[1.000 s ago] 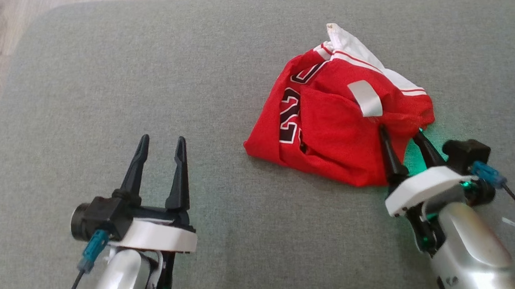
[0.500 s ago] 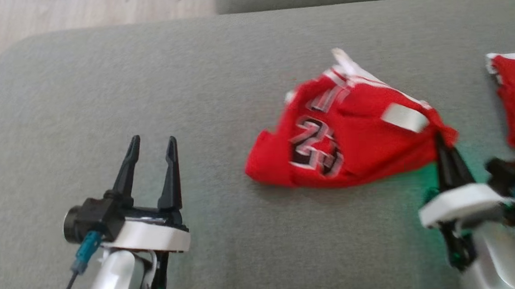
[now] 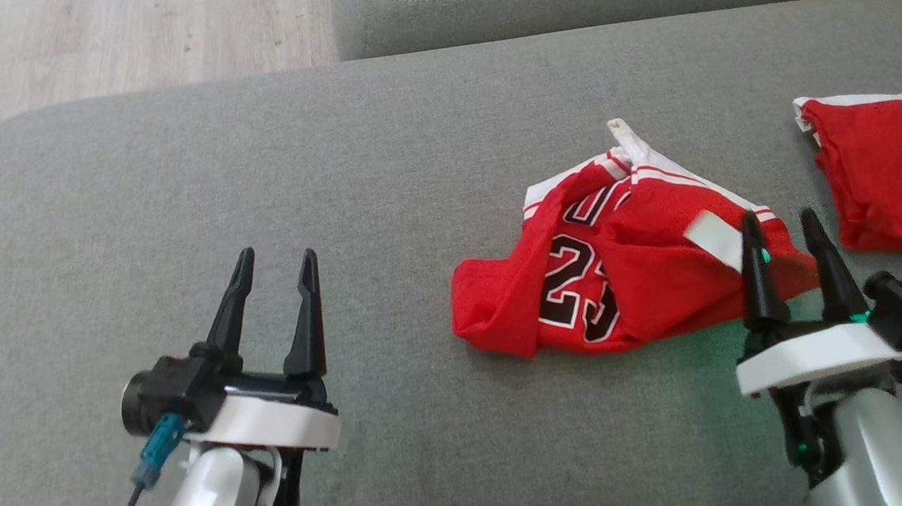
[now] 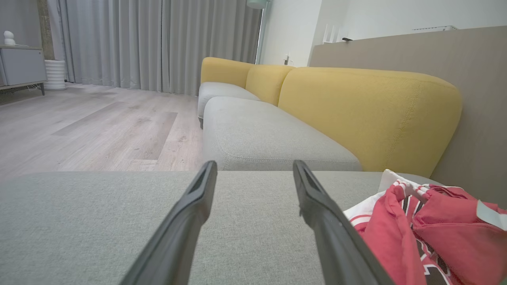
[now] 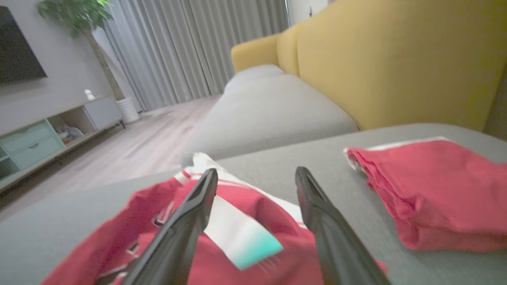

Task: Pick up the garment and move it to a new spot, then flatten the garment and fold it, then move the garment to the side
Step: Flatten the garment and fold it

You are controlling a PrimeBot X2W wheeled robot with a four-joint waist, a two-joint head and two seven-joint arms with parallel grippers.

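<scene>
Our left pincer (image 3: pixel 275 257) and right pincer (image 3: pixel 778 220) gape above the sofa (image 3: pixel 254 163)
The right hangs over the jersey (image 3: pixel 643 271) edge; another red garment (image 3: pixel 890 175) lies near

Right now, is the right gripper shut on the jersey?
No, the right gripper is open, its two fingers well apart over the jersey edge.

The second red garment (image 3: pixel 882 175) runs off the right edge of the head view, so can't tell what it is. On the red jersey (image 3: pixel 620 289), the right corner is tucked behind the right gripper (image 3: pixel 778 216) fingers, and the upper lettering is lost in a fold. The bottom of the right wrist view is mush, with the white tag (image 5: pixel 237 233) smeared.
</scene>
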